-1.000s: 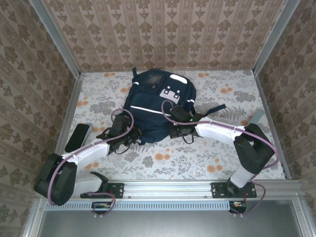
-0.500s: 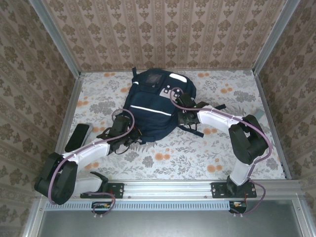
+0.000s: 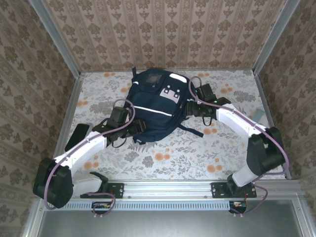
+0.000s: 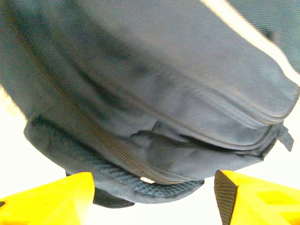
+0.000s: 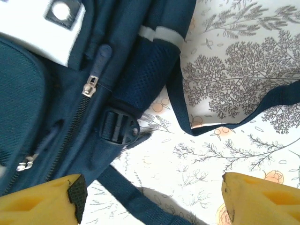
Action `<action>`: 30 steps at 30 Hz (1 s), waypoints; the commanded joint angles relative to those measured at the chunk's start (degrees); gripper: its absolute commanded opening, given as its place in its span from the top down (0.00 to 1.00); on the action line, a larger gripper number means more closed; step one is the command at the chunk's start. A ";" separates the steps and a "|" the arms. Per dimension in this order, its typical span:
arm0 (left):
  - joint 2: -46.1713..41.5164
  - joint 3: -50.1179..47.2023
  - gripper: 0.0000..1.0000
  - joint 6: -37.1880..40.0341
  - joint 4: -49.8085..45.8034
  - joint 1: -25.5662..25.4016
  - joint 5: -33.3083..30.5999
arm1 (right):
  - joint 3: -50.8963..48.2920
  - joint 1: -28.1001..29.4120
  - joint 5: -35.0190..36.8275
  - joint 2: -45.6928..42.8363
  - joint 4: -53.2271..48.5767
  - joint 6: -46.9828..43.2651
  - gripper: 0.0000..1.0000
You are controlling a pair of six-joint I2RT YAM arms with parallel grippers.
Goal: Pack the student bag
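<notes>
Swinging away from the bag's near edge, the right claw (image 5: 150,188) has travelled out to the bag's far right flank, and its yellow fingers now stand well apart with nothing between them. Just beyond its left finger lie a black plastic buckle (image 5: 120,125) and a silver zip pull (image 5: 91,85) on a closed zip. A dark blue webbing strap (image 5: 225,119) trails across the floral bench (image 3: 197,153) to its right.

The left claw (image 4: 154,194) has nudged a little farther in. Its fingers are also spread, facing the bag's near-left edge, and I cannot tell whether they touch the fabric.

Between the two sits the large navy blue fabric backpack with a white stripe and pale front patches (image 3: 154,106). It is lying front-up in the middle of the bench, its long axis running far to near and leaning slightly left at the near end.

So the bag lies left of the right claw and to the far right of the left one. The zip pull is nearer the right arm, which looks better placed to open it.

A black flat oblong object (image 3: 78,137) waits at the bench's left edge, well apart from the bag.
</notes>
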 commanded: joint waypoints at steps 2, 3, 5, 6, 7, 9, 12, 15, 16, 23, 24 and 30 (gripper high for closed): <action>1.78 7.62 0.27 14.58 -7.60 -3.06 -4.39 | -3.47 -1.06 -5.20 -1.97 3.23 -2.19 0.13; 2.98 9.44 0.26 16.73 -8.15 -3.87 -5.05 | -3.83 -1.37 -5.76 -1.98 3.86 -2.43 0.11; 6.39 13.94 0.25 21.81 -9.58 -6.34 -7.62 | -4.80 -1.98 -6.81 -1.95 5.46 -2.82 0.05; 7.89 16.14 0.25 23.53 -10.26 -7.44 -9.89 | -5.69 -2.32 -7.58 -2.06 6.80 -2.80 0.02; 10.14 18.36 0.24 25.59 -11.10 -8.82 -12.17 | -6.62 -2.79 -8.31 -2.45 8.35 -2.62 0.00; 14.51 23.31 0.23 29.31 -12.83 -10.77 -13.88 | -7.68 -3.71 -9.06 -2.77 9.80 -2.32 0.00; 20.76 28.86 0.22 33.93 -13.86 -13.39 -15.58 | -8.15 -5.03 -10.49 -2.70 10.45 -2.41 0.00; 27.46 34.90 0.23 35.48 -15.69 -15.11 -16.67 | -8.24 -6.51 -11.80 -2.00 10.62 -1.64 0.01; 29.25 37.00 0.24 35.95 -16.51 -15.44 -16.61 | -8.30 -6.96 -11.90 -1.69 10.54 -1.44 0.00; 39.04 44.70 0.30 40.58 -19.88 -18.26 -15.62 | -9.75 -9.81 -14.16 -1.00 11.62 -0.19 0.01; 40.08 45.62 0.31 40.67 -20.34 -18.32 -15.47 | -9.69 -10.00 -14.34 -0.94 11.61 -0.05 0.01; 44.12 48.38 0.32 40.58 -20.94 -18.61 -17.81 | -8.93 -10.32 -16.12 0.07 11.75 1.01 0.01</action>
